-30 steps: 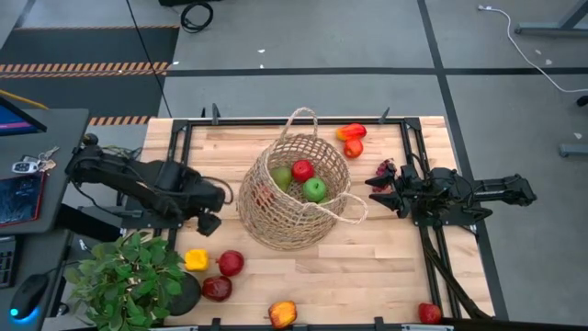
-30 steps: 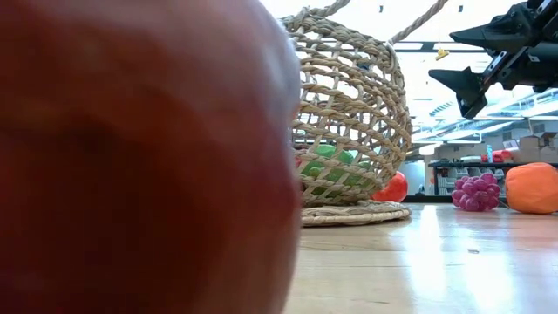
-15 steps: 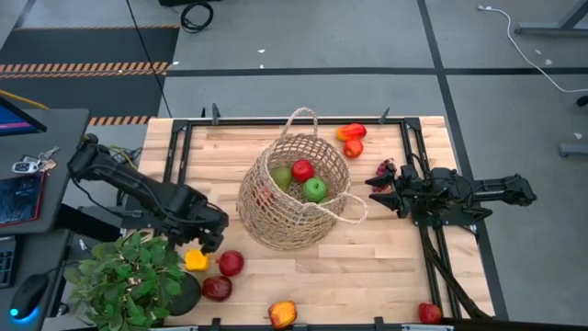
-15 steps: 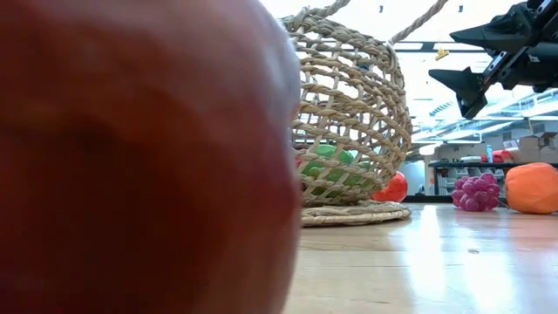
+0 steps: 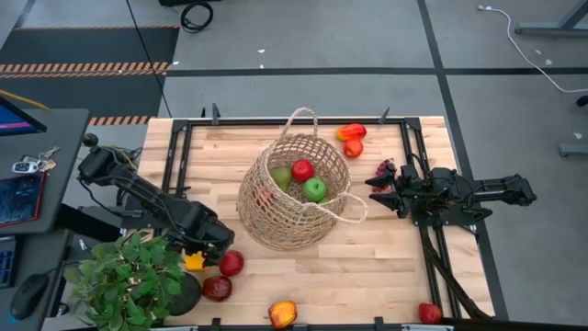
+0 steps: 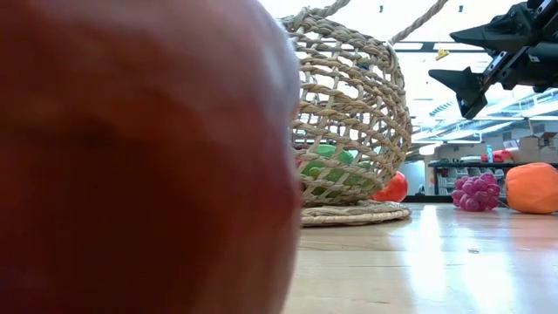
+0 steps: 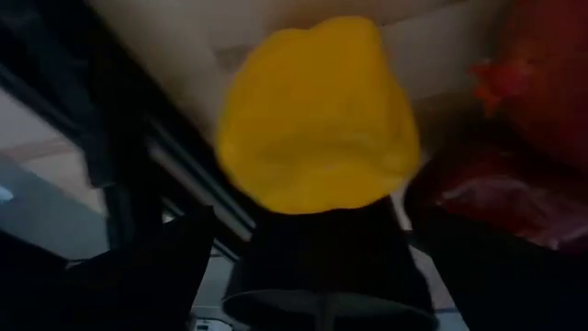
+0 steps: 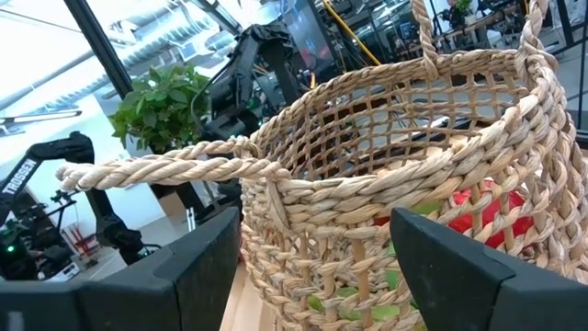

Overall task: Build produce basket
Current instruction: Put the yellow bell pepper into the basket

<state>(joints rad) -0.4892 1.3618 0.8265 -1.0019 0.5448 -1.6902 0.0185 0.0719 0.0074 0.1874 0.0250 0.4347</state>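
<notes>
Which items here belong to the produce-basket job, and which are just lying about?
Job:
basket
red apple and green apple inside it
yellow pepper under the left gripper
grape bunch
loose red fruits

Lying about:
potted plant
keys

Rough woven wicker basket (image 5: 292,198) on smooth pale wood table (image 5: 386,248).

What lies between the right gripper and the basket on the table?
Nothing but bare wood. In the high view the right gripper faces the basket, whose loop handle reaches toward it. The grape bunch sits below the gripper, off that line.
</notes>
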